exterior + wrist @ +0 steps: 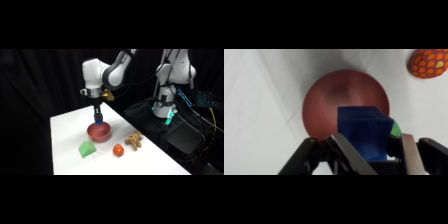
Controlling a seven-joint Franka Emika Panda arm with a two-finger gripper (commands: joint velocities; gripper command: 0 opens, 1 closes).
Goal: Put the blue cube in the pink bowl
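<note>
One gripper clamped on one blue cube, held just above one pink bowl, one green block, one orange ball, one tan toy, one white table

The white arm reached down from above, and its end effector squeezed the blue cube tight.

The place looked like a robotics lab — black curtains hung behind a bare white table, and the white robot arm reached in from two o'clock. At three o'clock sat a black case with loose cables. The small props on the table — a green block and a patterned ball — suited a test bench.
</note>
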